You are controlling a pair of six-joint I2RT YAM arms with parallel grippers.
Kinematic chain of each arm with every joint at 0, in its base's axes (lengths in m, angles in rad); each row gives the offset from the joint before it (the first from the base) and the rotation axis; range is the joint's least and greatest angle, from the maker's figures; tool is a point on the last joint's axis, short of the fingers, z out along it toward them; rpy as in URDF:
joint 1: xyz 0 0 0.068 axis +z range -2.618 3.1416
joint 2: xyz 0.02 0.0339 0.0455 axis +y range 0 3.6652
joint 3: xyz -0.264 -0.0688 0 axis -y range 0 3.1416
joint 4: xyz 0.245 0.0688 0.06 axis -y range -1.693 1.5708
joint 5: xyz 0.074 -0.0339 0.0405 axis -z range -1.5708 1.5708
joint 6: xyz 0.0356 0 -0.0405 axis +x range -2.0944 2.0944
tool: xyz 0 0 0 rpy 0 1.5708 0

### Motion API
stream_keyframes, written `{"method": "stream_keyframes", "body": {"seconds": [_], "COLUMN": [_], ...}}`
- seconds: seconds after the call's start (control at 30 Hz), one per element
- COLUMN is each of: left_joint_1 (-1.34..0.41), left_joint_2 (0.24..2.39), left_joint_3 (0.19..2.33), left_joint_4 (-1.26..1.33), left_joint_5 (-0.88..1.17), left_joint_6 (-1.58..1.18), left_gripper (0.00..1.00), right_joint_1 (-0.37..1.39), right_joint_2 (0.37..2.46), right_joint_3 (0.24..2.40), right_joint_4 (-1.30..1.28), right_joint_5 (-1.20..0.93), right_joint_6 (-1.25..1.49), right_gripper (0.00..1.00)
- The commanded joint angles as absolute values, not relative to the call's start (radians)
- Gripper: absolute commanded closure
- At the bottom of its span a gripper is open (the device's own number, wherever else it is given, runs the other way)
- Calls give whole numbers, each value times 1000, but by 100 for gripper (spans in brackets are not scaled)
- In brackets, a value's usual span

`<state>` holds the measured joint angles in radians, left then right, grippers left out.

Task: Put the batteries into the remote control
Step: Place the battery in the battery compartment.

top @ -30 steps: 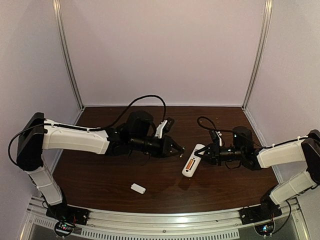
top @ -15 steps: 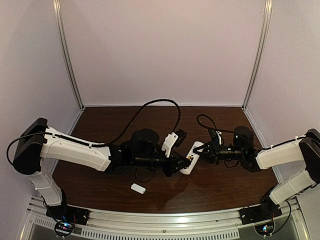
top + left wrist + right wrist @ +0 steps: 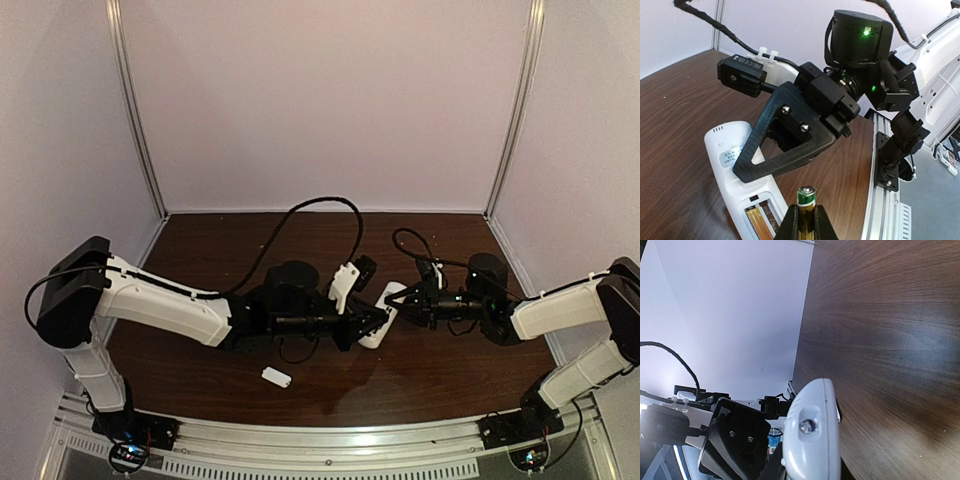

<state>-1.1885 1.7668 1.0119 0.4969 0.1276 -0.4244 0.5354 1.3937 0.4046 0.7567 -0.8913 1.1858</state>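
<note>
The white remote control (image 3: 735,160) is held back-up above the table with its battery bay open. One slot holds the orange battery (image 3: 755,220); the slot beside it is empty. My left gripper (image 3: 805,215) is shut on the golden-brass battery (image 3: 806,199), green end forward, just to the right of the bay. My right gripper (image 3: 807,472) is shut on the remote's far end (image 3: 812,440); its black finger (image 3: 790,145) lies across the remote. In the top view both grippers, left (image 3: 374,318) and right (image 3: 402,304), meet at the remote (image 3: 376,332).
A small white cover piece (image 3: 276,376) lies on the table near the front, left of centre. The aluminium rail (image 3: 320,445) runs along the near edge. White walls enclose the back and sides.
My left arm has swung right and forward with the golden-brass battery, from left of the remote to right over its open bay. The right gripper has kept hold of the remote.
</note>
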Motion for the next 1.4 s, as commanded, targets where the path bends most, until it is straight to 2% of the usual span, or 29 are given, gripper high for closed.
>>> {"method": "stream_keyframes", "body": {"seconds": [0.0, 0.5, 1.0, 1.37], "left_joint_1": [-1190, -1189, -1189, -1177], "left_joint_2": [1793, 1816, 1821, 1821], "left_joint_3": [1034, 1060, 1057, 1070], "left_joint_4": [543, 459, 384, 331], "left_joint_5": [96, 29, 45, 17], "left_joint_6": [-414, -415, -456, -500], "left_gripper": [100, 100, 100, 86], "right_joint_1": [545, 546, 546, 546], "right_joint_2": [1401, 1397, 1389, 1385], "right_joint_3": [394, 396, 399, 400], "right_joint_4": [807, 818, 813, 807], "right_joint_5": [-904, -907, -905, -905], "right_joint_6": [1195, 1199, 1192, 1185], "right_gripper": [100, 100, 100, 100]}}
